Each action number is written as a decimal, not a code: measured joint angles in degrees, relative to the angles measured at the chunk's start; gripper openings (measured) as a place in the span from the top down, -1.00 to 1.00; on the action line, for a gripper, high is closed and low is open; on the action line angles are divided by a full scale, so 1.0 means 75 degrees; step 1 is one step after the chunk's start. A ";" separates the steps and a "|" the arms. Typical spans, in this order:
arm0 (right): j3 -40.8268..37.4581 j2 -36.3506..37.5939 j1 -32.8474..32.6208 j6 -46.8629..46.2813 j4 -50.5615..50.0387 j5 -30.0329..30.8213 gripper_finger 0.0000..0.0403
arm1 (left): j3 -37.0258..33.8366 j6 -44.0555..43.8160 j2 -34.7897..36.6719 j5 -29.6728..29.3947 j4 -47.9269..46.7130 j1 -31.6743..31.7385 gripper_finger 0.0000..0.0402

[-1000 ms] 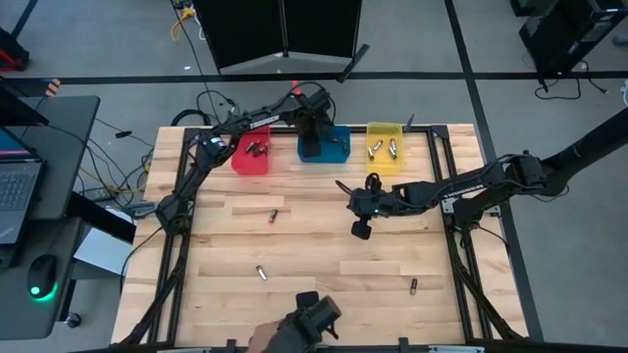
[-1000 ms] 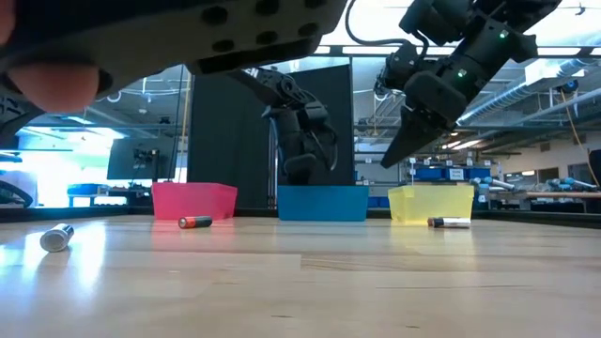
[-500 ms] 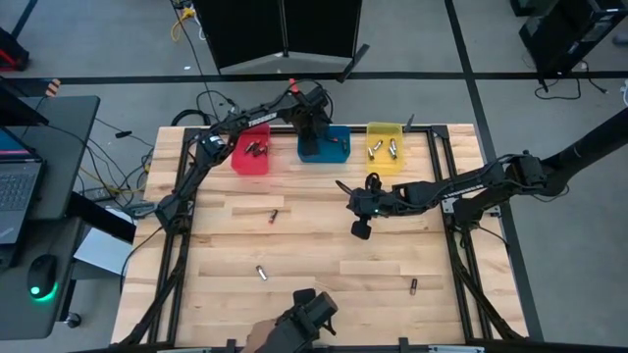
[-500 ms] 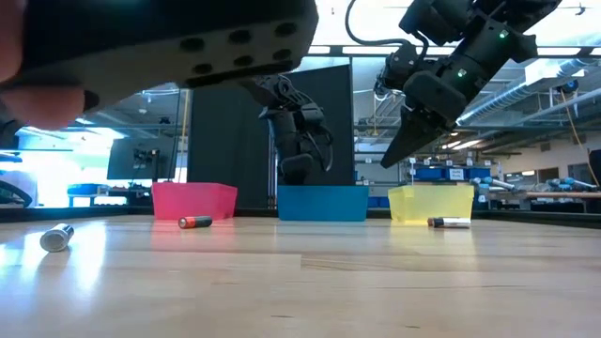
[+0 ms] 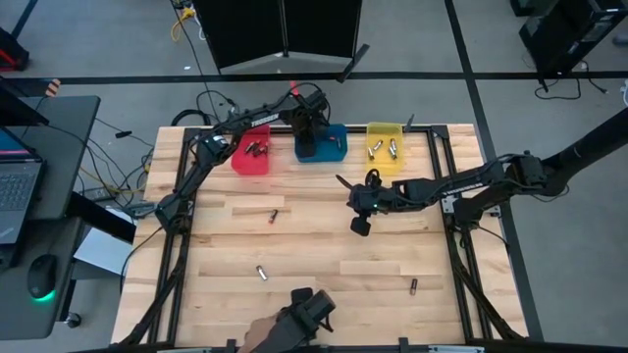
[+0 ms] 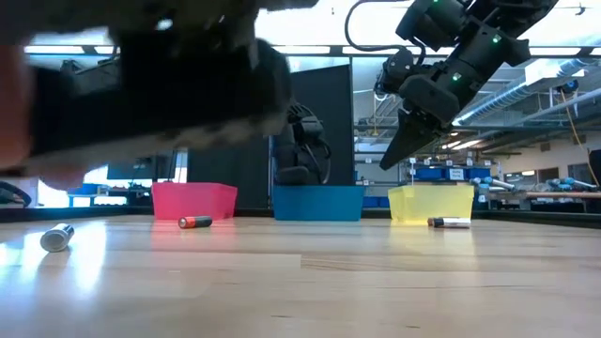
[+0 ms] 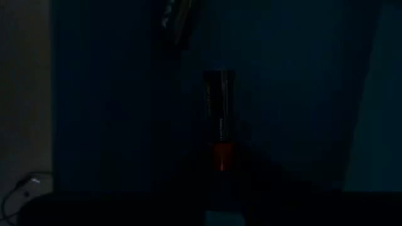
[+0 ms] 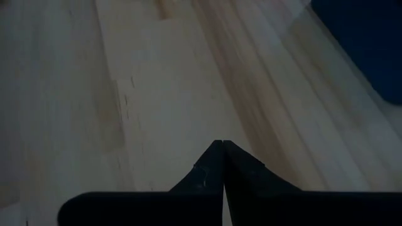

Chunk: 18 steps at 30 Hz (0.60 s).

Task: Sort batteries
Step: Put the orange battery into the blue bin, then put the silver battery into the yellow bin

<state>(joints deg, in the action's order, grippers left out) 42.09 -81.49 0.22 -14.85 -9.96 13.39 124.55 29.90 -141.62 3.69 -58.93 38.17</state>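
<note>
Wooden counter (image 5: 324, 245): batteries (image 5: 268, 216) scattered, others binned. Left gripper (image 5: 307, 135) inside blue bin (image 5: 335, 147), battery (image 7: 219, 119) below; jaw state cannot tell, probably releasing. Right gripper (image 5: 342, 185) hovering mid-counter, jaws closed, empty.

Red (image 5: 250, 157), blue (image 5: 334, 149), yellow (image 5: 385, 132) bins; perhaps orange-banded battery (image 7: 219, 119)

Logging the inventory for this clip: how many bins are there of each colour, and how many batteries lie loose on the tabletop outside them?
red bin: 1
blue bin: 1
yellow bin: 1
loose batteries: 3
Total: 6
</note>
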 joint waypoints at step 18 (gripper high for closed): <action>0.0002 0.0077 0.0027 0.0204 -0.0088 0.0174 0.64 | 0.0989 -0.0361 0.0746 0.0484 0.0545 -0.0104 0.53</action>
<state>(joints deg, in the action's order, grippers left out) 42.10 -80.92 0.42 -13.32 -10.61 14.69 131.97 27.19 -136.02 7.32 -54.84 37.39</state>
